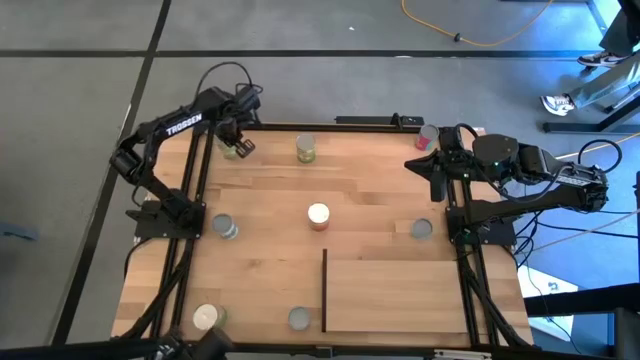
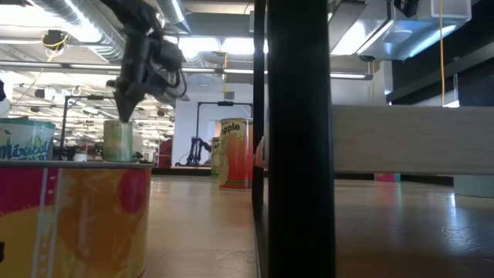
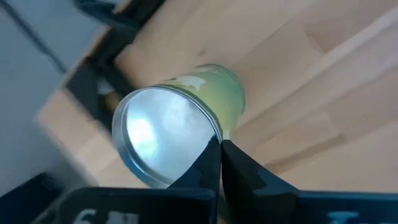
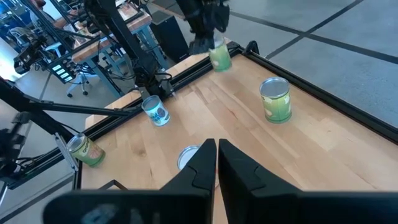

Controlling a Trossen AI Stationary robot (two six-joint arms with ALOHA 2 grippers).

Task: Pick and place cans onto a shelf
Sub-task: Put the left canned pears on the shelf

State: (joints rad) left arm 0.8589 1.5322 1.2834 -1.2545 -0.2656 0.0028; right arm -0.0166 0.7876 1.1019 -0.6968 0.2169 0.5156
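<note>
One green can (image 1: 237, 148) is my target, so I am at the pick step. My left gripper (image 1: 232, 135) has closed on it, fingers pressed together on its rim, and is lifting it. My right gripper (image 1: 436, 166) waits closed, empty, shelf (image 1: 400, 290) well apart.

Left gripper (image 1: 232, 143): at far left corner, fingers together.
Right gripper (image 1: 428, 166): at right edge, fingers together.

Yellow cable (image 1: 480, 38) looped on grey floor beyond table; shoes (image 1: 560, 103) near right; office chairs (image 4: 78, 84) in background.
</note>
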